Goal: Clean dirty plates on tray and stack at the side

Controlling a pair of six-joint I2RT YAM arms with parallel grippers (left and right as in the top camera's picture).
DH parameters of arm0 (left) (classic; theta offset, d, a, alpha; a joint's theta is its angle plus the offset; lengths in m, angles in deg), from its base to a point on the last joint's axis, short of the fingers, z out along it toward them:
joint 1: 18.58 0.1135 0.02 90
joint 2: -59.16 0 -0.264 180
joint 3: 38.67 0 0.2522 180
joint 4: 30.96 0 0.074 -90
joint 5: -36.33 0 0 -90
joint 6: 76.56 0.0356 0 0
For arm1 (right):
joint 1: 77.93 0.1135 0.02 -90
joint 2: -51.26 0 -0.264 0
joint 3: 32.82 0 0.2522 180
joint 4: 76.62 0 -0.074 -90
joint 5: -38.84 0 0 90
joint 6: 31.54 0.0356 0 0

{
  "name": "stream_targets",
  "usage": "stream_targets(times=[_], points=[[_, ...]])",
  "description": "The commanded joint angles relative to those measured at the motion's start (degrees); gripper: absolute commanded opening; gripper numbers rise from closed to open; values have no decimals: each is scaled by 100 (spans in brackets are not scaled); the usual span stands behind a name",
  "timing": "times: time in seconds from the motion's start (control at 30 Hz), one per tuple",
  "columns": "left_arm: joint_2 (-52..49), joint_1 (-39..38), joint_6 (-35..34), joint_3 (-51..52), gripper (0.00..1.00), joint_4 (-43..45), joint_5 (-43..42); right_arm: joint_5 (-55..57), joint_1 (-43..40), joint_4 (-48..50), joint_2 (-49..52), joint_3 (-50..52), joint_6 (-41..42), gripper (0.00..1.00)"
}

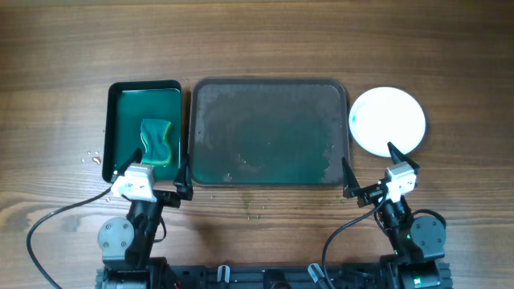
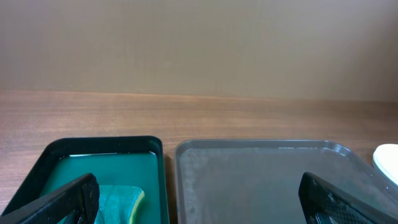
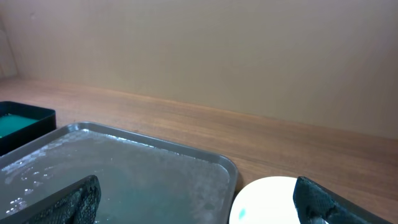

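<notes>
Brown wood-grain tabletop (image 1: pixel 265 40) fills the overhead view. One round white plate (image 1: pixel 388 120) lies toward the right edge, just beside the wide grey plastic tray (image 1: pixel 265 100). The tray sits mid-counter, its wet, streaked floor showing. Just left of the tray, toward the left edge, a black-rimmed rectangular basin (image 1: pixel 144 84) of green water holds a wavy green-and-yellow sponge (image 1: pixel 159 142) at its near end. The left gripper (image 1: pixel 161 160) hangs with fingers spread wide over the basin's near right corner. The right gripper (image 1: pixel 368 156), likewise spread wide, hangs between the tray's near right corner and the plate's near rim.
</notes>
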Motion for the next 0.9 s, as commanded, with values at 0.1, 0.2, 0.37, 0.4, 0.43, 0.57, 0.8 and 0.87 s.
stream_targets(times=[0.1, 0.2, 0.37, 0.4, 0.43, 0.57, 0.8, 0.87], points=[[151, 48, 70, 348, 100, 573, -42, 83, 39, 20, -57, 7, 59, 100], [280, 59, 70, 490, 100, 625, -26, 81, 39, 20, -57, 7, 59, 100], [319, 59, 68, 658, 100, 566, -48, 81, 39, 20, -57, 7, 59, 100], [319, 59, 68, 658, 100, 514, -48, 81, 39, 20, -57, 7, 61, 100], [319, 59, 68, 658, 100, 407, -50, 81, 39, 20, -57, 7, 59, 100], [319, 59, -125, 658, 100, 380, -46, 81, 39, 20, -57, 7, 61, 100], [302, 57, -125, 658, 100, 380, -44, 81, 39, 20, -57, 7, 61, 100], [302, 57, -125, 658, 100, 380, -44, 81, 39, 20, -57, 7, 59, 100]])
